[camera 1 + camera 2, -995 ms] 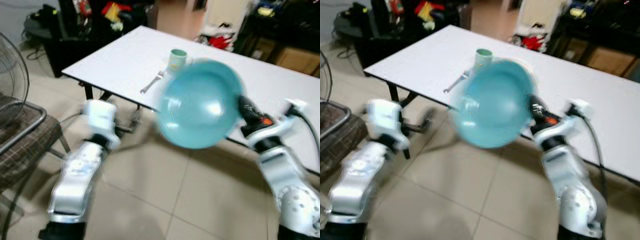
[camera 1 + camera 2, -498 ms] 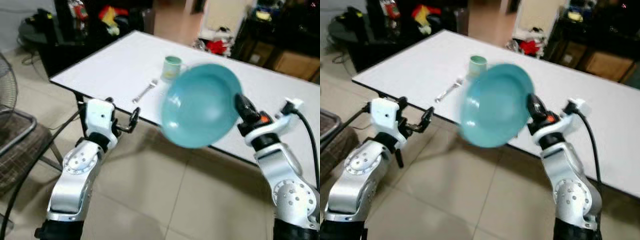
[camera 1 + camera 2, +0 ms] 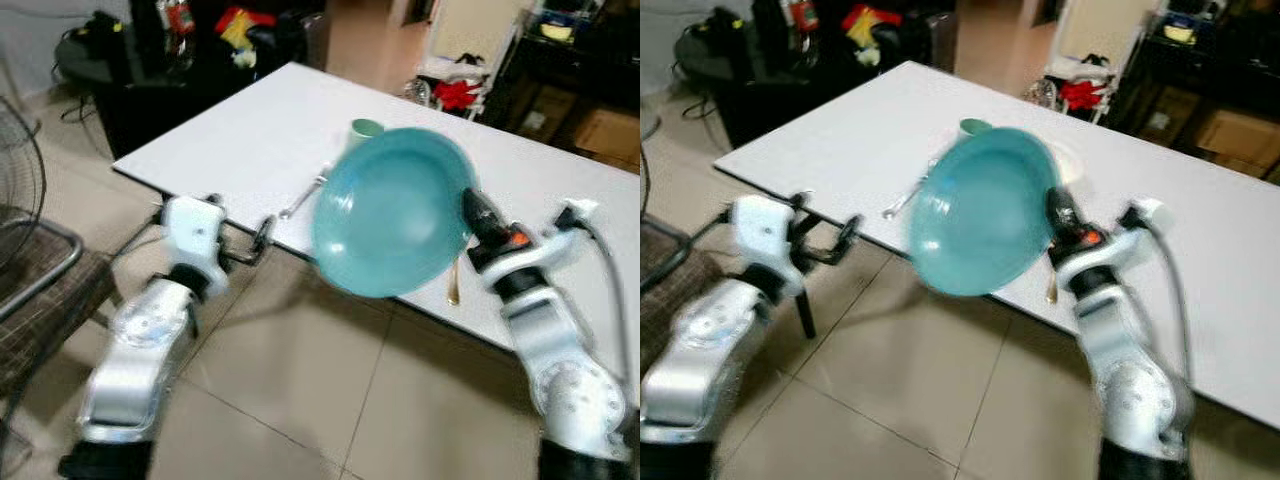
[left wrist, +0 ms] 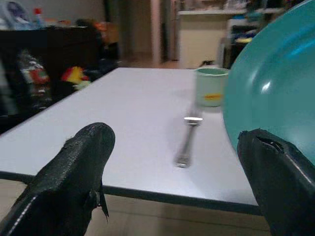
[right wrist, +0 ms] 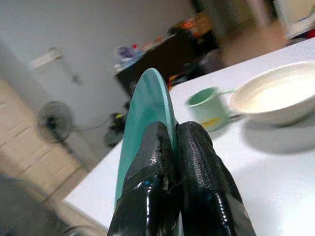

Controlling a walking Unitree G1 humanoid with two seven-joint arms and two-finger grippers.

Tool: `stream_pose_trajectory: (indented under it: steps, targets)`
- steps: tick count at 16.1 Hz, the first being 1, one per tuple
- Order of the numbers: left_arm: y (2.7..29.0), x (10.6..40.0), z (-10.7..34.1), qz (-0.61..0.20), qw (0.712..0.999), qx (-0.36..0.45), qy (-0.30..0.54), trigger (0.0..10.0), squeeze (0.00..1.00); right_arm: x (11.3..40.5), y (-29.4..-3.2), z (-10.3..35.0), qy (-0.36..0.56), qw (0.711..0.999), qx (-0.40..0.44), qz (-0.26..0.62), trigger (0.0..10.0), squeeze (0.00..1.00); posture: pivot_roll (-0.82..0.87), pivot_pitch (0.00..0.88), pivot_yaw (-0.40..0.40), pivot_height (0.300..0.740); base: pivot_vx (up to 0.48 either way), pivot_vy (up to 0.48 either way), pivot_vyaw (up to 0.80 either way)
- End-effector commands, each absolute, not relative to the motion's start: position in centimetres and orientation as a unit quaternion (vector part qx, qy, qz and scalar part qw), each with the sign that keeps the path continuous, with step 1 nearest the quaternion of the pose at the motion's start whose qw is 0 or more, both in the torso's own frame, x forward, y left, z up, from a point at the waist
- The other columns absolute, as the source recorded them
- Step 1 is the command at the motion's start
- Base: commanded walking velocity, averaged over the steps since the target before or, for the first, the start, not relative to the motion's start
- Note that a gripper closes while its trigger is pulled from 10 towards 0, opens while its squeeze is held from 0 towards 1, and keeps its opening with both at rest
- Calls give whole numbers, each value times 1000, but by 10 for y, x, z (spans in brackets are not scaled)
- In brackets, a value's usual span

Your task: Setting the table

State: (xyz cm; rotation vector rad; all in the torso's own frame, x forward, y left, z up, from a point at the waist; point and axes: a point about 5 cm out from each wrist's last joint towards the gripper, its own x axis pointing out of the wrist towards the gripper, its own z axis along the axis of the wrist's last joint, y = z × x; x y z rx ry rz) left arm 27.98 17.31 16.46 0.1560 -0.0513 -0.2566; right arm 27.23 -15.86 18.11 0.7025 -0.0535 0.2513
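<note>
We face the long white rectangular worktop [image 3: 250,140], partly set. On it, beyond the round teal plate [image 3: 392,212] we carry, stand a pale green mug [image 4: 211,87] and a silver metal fork [image 4: 187,141], with a shallow cream bowl [image 5: 273,99] just beside the mug and a gold-coloured spoon [image 3: 453,288] near the plate's lower edge. The plate is not yet laid: it hangs tilted on edge above the worktop's near border, our right gripper [image 5: 173,162] pinching its rim with jaws pressed on it. Our left gripper [image 4: 177,182] hovers beside the plate, jaws spread and empty. The mug bears a yellow mark, too blurred to read; we see no other writing.
</note>
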Motion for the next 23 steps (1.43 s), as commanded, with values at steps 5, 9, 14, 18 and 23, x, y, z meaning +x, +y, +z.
stream_pose_trajectory:
  steps: [5,9,14,18,23]
  targets:
    - [160,281,168,-153,985,74,-31,10000,0,270,-172,187,-48,933,339,108,10000,0,-58,0,-93,740,239,0,0]
    - [155,276,163,-211,973,90,-8,10000,0,269,-171,187,-47,934,340,102,10000,0,-64,0,-71,740,0,0,0]
    - [144,272,164,-293,952,92,12,10000,0,271,-182,169,-12,927,371,51,10000,0,-64,0,-74,740,0,0,0]
    - [141,270,162,-312,945,96,19,10000,0,283,-195,148,21,892,452,-10,10000,0,-67,0,-73,740,0,0,0]
    - [139,268,162,-329,939,97,23,10000,0,304,-195,134,52,865,499,-24,10000,0,-59,0,-78,740,0,0,0]
